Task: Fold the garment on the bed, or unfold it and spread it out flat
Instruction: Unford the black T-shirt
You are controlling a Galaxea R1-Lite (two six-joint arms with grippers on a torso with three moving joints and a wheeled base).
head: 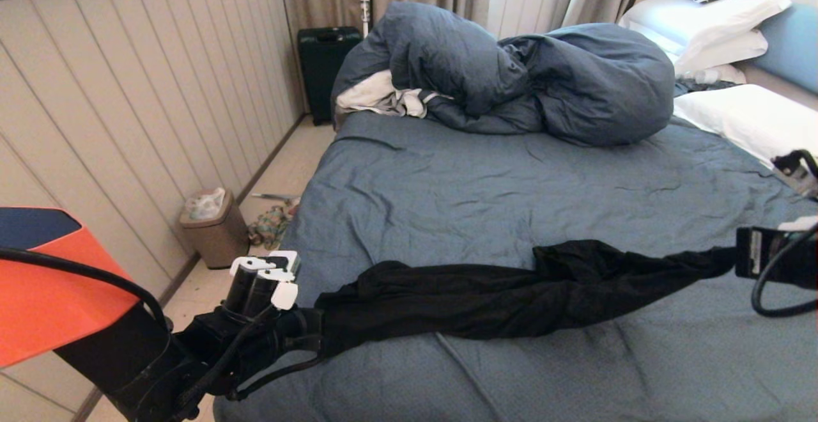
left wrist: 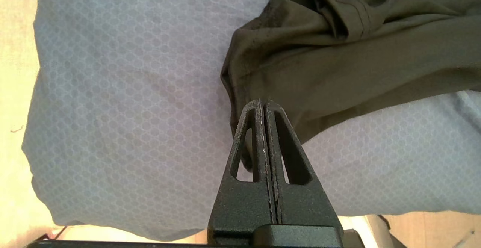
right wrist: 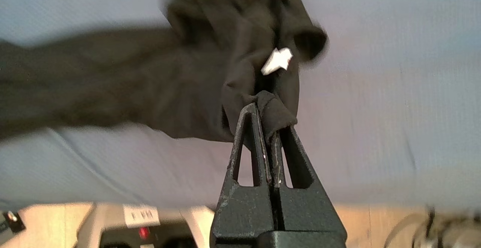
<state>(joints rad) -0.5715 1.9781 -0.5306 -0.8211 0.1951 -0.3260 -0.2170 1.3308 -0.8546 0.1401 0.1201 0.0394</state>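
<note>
The garment (head: 511, 294) lies stretched in a long band across the near part of the bed (head: 486, 192), running from the bed's left edge toward its right side. The left end effector (head: 313, 332) grips the garment's left end at the near left edge of the bed; the right end effector (head: 735, 259) grips its right end, over the bed's right part. Behind the garment, at the far end of the bed, the duvet (head: 511, 77) sits bunched in a heap, with a cloth (head: 383, 96) tucked against its left side. The pillows (head: 716, 25) are stacked to the right of the duvet. On the floor left of the bed stands a bin (head: 214, 227), against the wall; a suitcase (head: 326, 70) stands farther back.
</note>
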